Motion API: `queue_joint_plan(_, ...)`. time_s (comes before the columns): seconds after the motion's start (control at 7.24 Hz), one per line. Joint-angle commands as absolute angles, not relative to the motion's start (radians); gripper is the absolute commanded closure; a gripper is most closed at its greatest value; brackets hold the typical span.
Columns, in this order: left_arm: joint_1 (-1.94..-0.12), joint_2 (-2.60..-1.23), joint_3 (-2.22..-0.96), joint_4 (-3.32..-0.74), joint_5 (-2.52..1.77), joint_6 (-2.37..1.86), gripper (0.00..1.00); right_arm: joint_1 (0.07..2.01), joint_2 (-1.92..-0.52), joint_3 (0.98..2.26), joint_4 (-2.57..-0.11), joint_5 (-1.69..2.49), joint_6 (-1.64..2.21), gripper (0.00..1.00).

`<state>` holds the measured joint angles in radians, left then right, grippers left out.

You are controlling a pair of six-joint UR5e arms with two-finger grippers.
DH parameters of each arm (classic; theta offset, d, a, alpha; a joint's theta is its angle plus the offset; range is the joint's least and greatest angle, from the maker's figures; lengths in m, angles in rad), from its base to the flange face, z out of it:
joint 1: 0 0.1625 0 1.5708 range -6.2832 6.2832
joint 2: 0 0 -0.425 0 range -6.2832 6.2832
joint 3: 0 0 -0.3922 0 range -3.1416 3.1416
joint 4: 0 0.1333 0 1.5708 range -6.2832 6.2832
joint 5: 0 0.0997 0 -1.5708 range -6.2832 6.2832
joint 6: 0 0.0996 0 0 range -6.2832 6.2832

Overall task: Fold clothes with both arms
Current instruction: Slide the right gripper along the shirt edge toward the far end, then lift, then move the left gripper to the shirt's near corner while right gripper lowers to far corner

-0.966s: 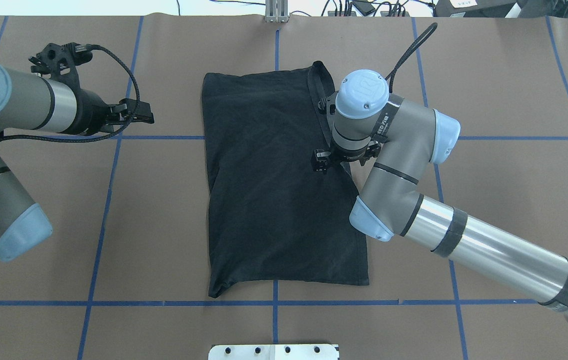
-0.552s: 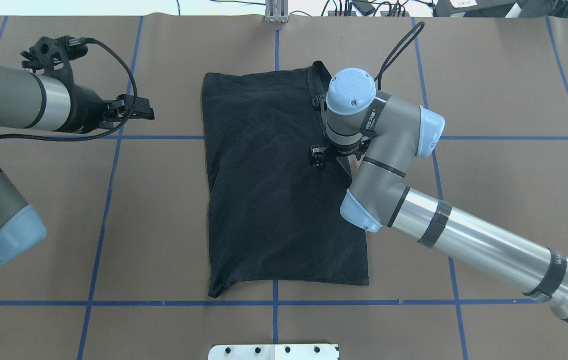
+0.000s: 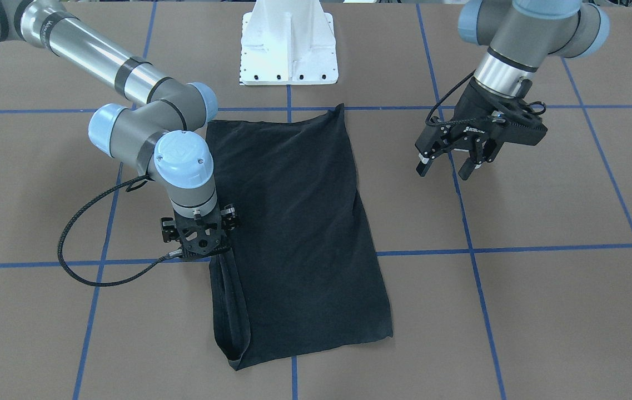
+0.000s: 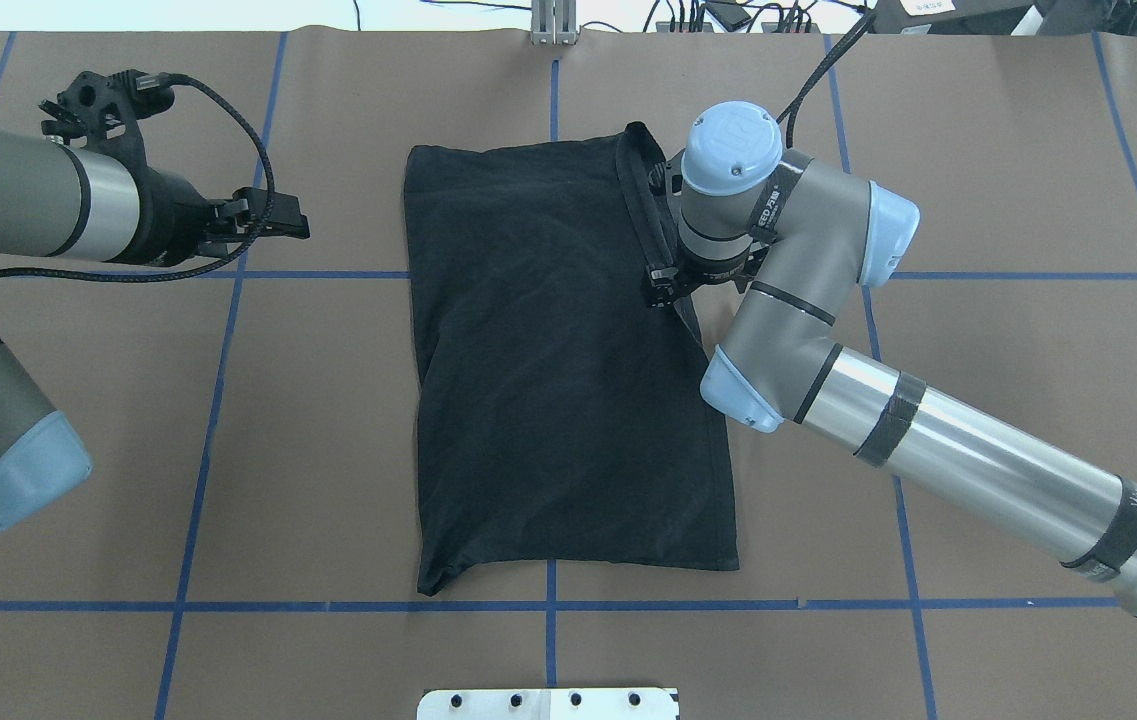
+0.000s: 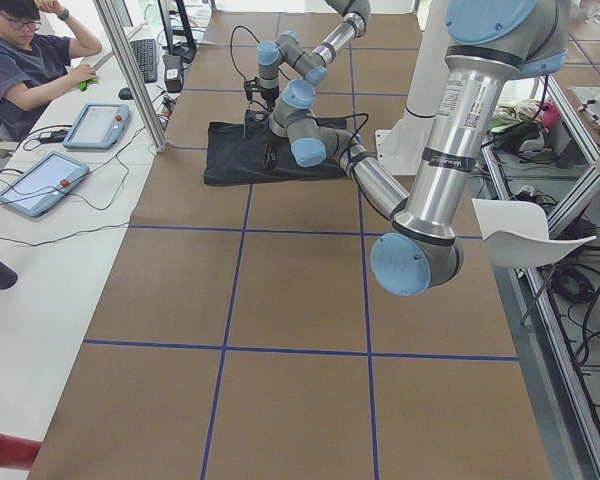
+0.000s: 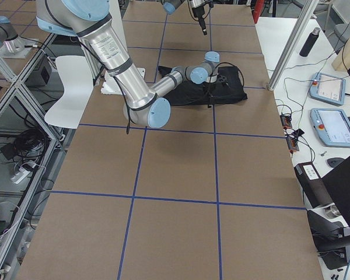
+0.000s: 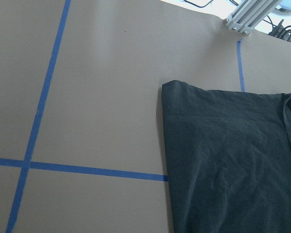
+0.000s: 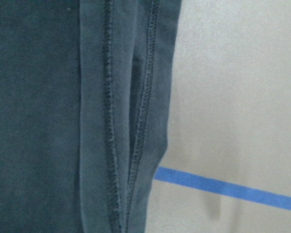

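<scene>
The right gripper [image 4: 665,284] is tucked under its own wrist, low over the stitched long edge of the folded black T-shirt [image 4: 558,380]. Its fingers are open, not pinching the cloth. The shirt lies flat as a long rectangle in the middle of the table [image 4: 328,450]. The left gripper [image 3: 443,171] hangs with fingers spread, empty, over the table well apart from the shirt

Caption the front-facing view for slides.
Right end effector at folded black T-shirt edge; left end effector open beside it.
</scene>
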<state>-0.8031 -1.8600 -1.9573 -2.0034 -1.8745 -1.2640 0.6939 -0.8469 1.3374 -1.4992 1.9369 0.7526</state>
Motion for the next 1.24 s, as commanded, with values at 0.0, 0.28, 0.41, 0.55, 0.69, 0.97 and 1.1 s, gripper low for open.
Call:
queue_joint_plan(0.0,-0.802,-1.865,-1.957,-2.003,-1.875,-1.264,0.00,0.731,-0.857,1.333,-1.500,1.956,0.724,0.00)
queue_joint_plan(0.28,-0.801,-1.864,-1.957,-2.002,-1.875,-1.266,0.00,0.785,-0.891,1.335,-1.500,1.995,0.644,0.00)
queue_joint_plan(0.41,-0.801,-1.864,-1.957,-2.002,-1.875,-1.266,0.00,0.793,-0.903,1.335,-1.497,2.008,0.638,0.00)
queue_joint_plan(0.55,-0.801,-1.862,-1.957,-2.002,-1.876,-1.266,0.00,0.813,-0.899,1.341,-1.500,2.034,0.638,0.00)
queue_joint_plan(0.69,-0.802,-1.861,-1.957,-2.002,-1.878,-1.266,0.00,0.834,-0.881,1.357,-1.499,2.080,0.646,0.00)
queue_joint_plan(0.97,-0.795,-1.856,-1.989,-2.003,-1.887,-1.282,0.00,0.838,-0.920,1.481,-1.497,2.114,0.713,0.00)
queue_joint_plan(1.1,-0.782,-1.855,-2.009,-2.014,-1.888,-1.380,0.00,0.836,-0.972,1.587,-1.490,2.137,0.794,0.00)
